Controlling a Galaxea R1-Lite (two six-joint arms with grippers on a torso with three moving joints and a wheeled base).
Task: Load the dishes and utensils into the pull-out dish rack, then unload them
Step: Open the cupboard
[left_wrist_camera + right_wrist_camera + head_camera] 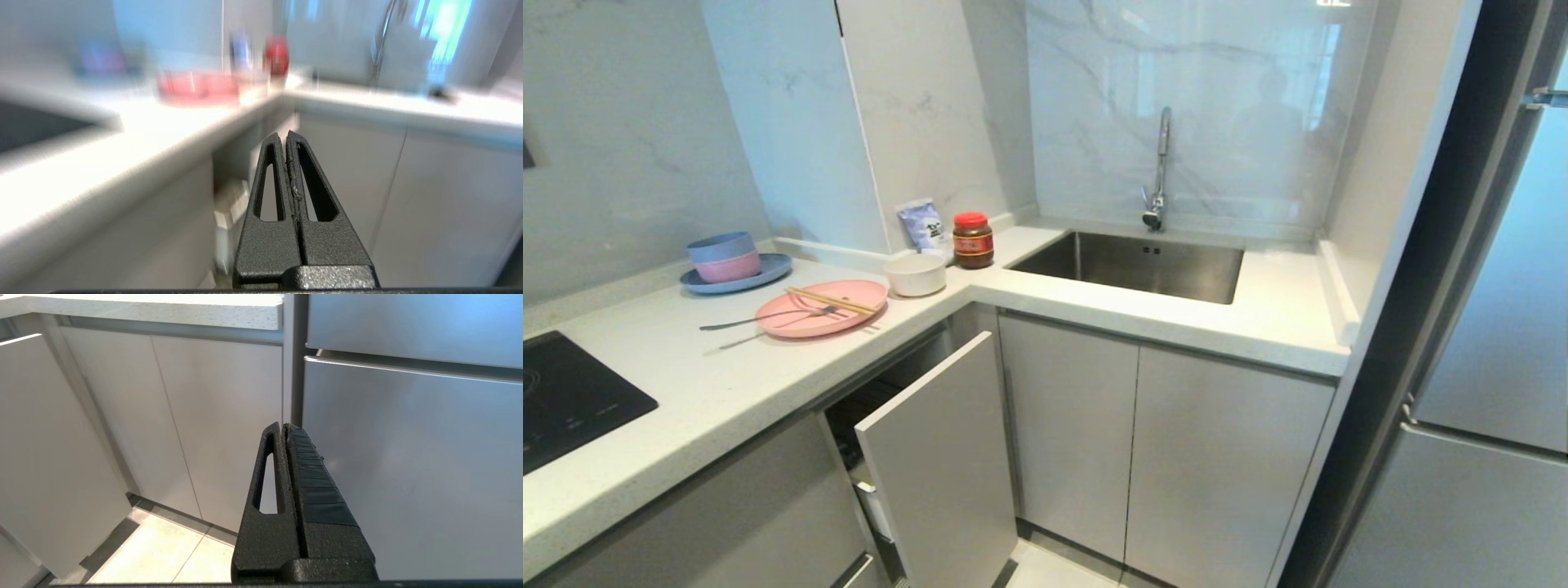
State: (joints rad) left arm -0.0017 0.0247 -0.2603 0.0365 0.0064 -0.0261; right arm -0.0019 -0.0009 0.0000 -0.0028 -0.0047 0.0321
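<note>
The pale-pink plate (822, 309) lies on the counter with the wooden chopsticks (832, 300) across it and the silver fork (760, 317) resting over its left rim. Just right of it stands the cream bowl (916, 273). Below the counter, the pull-out dish rack is drawn partway out, showing its grey front panel (943, 457) and a bit of the white caddy (876, 508). Neither gripper appears in the head view. My left gripper (284, 132) is shut and empty, low before the rack, with the plate (196, 87) blurred beyond. My right gripper (283, 424) is shut and empty, facing the cabinet doors.
A blue plate (768, 269) with stacked blue and pink bowls sits at the back left. A red-lidded jar (973, 239) and a pouch stand in the corner. The sink (1135, 265) lies to the right, a black hob (564, 400) to the left and a steel fridge (1486, 367) at far right.
</note>
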